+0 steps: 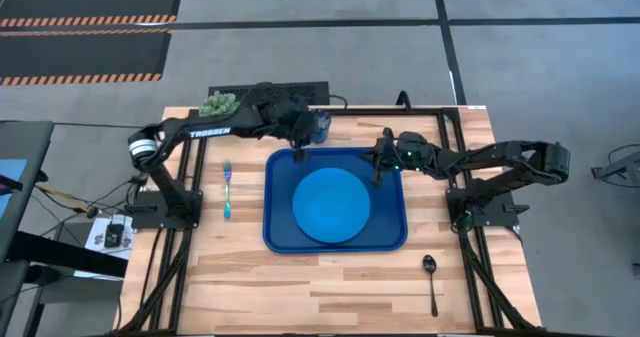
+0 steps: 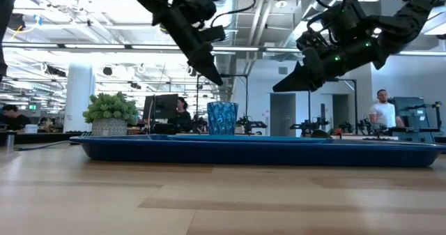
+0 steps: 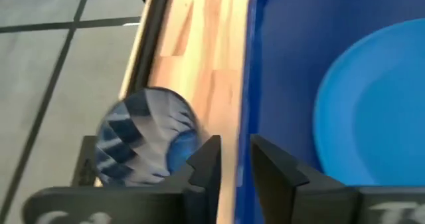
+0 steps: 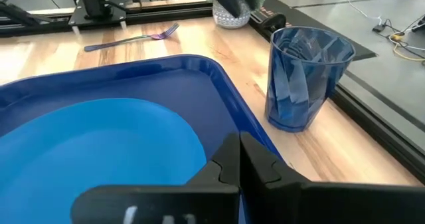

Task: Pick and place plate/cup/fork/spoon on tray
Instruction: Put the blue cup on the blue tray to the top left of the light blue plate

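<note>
The small dark-blue see-through cup (image 4: 307,78) stands upright on the wooden table (image 1: 330,287), just beside the far rim of the big dark-blue plastic tray (image 1: 280,232) with rounded corners. It looks light and thin, so it may tip or slide if it is bumped. Its sides look ridged and a bit slippery. A good place to hold it is around the middle of its wall, with one finger on each side, squeezing gently.

The left gripper (image 1: 301,147) hangs in the air over the tray's far edge, near the cup. Its fingers are open only a little and hold nothing. The right gripper (image 1: 379,170) hovers over the tray's right side. Its fingers are closed together and hold nothing.

The round, flat, bright light-blue plate (image 1: 331,204) already lies in the middle of the tray. It looks stiff and smooth.

The slim fork with a green-teal handle (image 1: 227,188) lies on the table, left of the tray and apart from it. The thin dark metal spoon (image 1: 431,281) lies on the table near the front right corner of the tray. Both are thin, lie flat, and may be hard to pinch; the middle of the handle is the best spot.

Counting: one cup, one plate, one fork, one spoon, one tray. A little green plant in a pot (image 1: 217,104) sits at the back.
</note>
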